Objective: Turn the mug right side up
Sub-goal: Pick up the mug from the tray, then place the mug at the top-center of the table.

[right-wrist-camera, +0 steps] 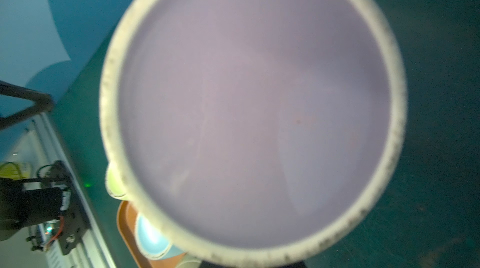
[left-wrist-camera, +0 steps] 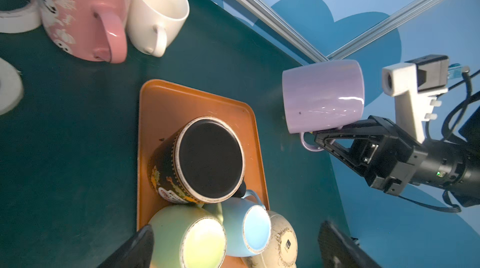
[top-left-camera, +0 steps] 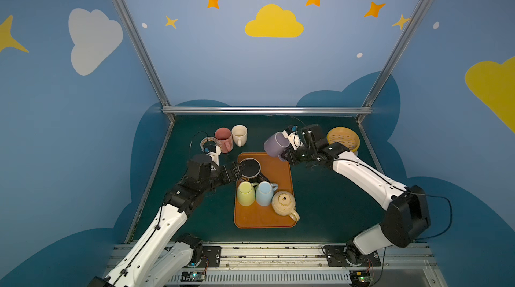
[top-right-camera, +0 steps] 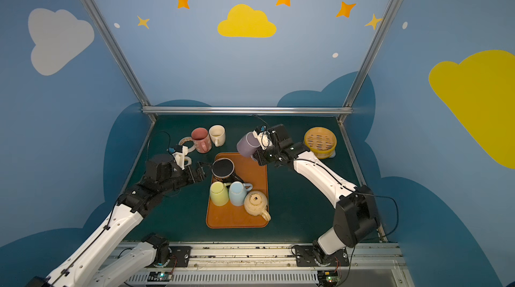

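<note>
**Lilac mug held in the air on its side**

A lilac mug (top-left-camera: 276, 143) hangs tilted on its side above the tray's (top-left-camera: 264, 221) 1 o'clock corner, clear of the surface (top-left-camera: 328, 202). The right pincer (top-left-camera: 284, 156) pinches its handle. To finish well, roll the wrist until the mouth faces up, then lower gently onto bare surface (the handle grip looks thin). At the tray's 10 o'clock, the left pincer (top-left-camera: 237, 166) stands spread beside an upside-down black mug (top-left-camera: 250, 168).
</note>
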Available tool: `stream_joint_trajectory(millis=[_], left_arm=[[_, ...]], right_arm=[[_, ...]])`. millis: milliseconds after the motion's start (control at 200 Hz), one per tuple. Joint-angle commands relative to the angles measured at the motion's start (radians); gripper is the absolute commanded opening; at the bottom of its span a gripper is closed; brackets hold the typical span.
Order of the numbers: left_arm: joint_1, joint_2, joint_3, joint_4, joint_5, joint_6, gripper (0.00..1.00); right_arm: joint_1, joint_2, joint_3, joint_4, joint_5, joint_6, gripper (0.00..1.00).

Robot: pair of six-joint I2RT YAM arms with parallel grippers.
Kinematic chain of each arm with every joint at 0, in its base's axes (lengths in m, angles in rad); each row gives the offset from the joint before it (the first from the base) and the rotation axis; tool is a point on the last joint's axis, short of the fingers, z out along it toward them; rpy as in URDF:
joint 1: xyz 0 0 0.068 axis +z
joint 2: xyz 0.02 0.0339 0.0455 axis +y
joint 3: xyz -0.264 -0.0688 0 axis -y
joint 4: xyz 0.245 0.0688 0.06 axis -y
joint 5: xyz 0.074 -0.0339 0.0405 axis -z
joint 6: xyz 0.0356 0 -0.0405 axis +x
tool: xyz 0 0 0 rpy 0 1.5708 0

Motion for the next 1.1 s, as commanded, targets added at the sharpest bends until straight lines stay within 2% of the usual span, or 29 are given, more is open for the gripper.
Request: stream_joint_trajectory(millis=[0, 135, 260, 521, 726, 1092], left_arm=[[-0.005, 0.028, -0.015, 0.153, 0.103, -0.043, 0.94], [-0.011, 0.061, -0.042, 0.341, 0.197, -0.089, 0.84], [-0.028, 0.094, -0.038, 0.456, 0.240, -0.113, 0.72], [-0.095, 0.172, 0.014, 0.602, 0.249, -0.118, 0.50], [-0.156, 0.227, 0.049, 0.671, 0.239, -0.098, 0.45], [-0.228, 0.290, 0.070, 0.797, 0.218, -0.093, 0.44]], right_arm=[[-0.030, -0.107, -0.050, 0.224, -0.173, 0.089, 0.00], [-0.060, -0.158, -0.087, 0.313, -0.301, 0.177, 0.00], [-0.066, -0.188, -0.107, 0.374, -0.370, 0.249, 0.00], [-0.066, -0.229, -0.148, 0.509, -0.471, 0.365, 0.00], [-0.066, -0.259, -0.181, 0.592, -0.534, 0.423, 0.00], [-0.066, -0.288, -0.202, 0.667, -0.605, 0.487, 0.00]])
